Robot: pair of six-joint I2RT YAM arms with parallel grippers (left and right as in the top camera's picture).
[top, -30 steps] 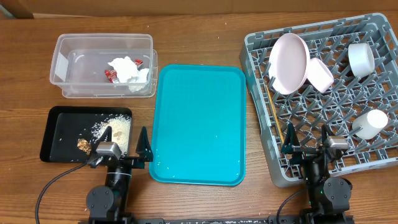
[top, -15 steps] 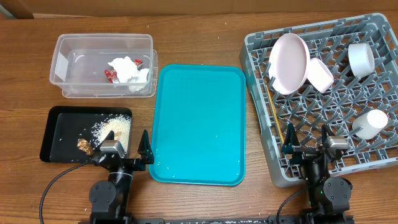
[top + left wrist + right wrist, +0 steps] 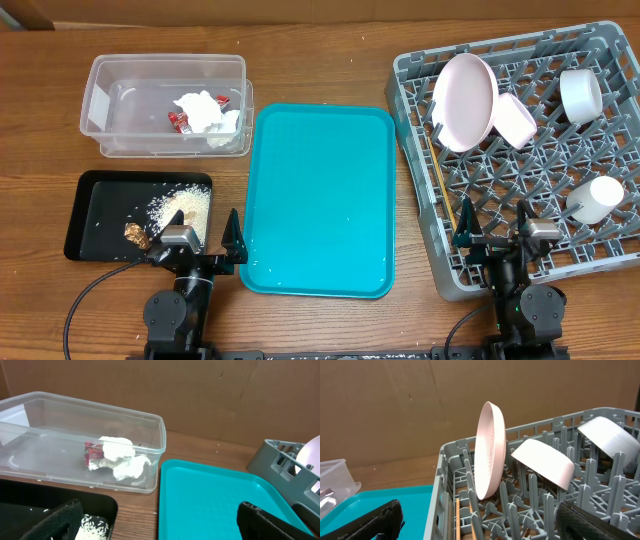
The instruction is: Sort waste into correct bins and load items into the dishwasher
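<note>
Standing on edge in the rack point(image 3: 413, 150) at upper right, the plate point(image 3: 465, 100) looks stiff, slick and breakable, best pinched at its rim; left claw point(image 3: 202, 220) and right claw point(image 3: 493, 216) gape empty.

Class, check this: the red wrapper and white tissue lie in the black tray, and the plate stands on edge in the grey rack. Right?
Not quite. The overhead view shows the red wrapper and white tissue in the clear tub, not the black tray. The plate does stand on edge in the grey rack.
</note>
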